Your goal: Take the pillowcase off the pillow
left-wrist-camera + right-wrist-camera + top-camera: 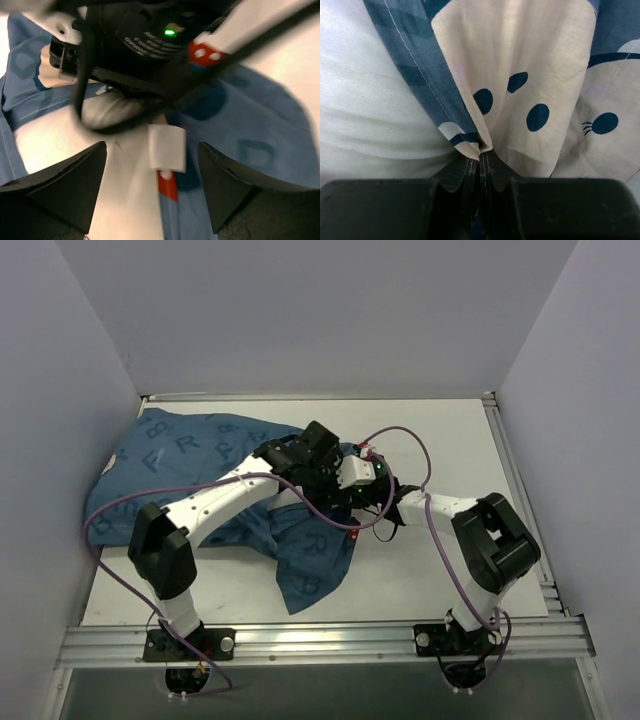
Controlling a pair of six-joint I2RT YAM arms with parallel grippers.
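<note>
Risk first: right gripper [480, 150] is pinched tight on only a thin fold of the dark blue fabric pillowcase with paler letters and cream mouse faces [520, 75], right by the stitched hem. A hard pull could slip that fold out of the pads. It could also drag the plump white soft pillow [370, 115] along, since nothing pins it down. Left gripper [151, 146] has its jaws wide apart, holding nothing, hovering just beside the right wrist. Arms are crowded and the purple cable [440, 540] loops close, so a bump or snag looks likely if either swings. Pillowcase lies across the left-centre of the white table [450, 570], bulging toward the far left, with a loose crumpled flap trailing to the near edge. Pillow is mostly hidden in the top view; bare white shows beside the hem in both wrist views. Cloth is wrinkled and limp, and will probably bunch rather than slide
</note>
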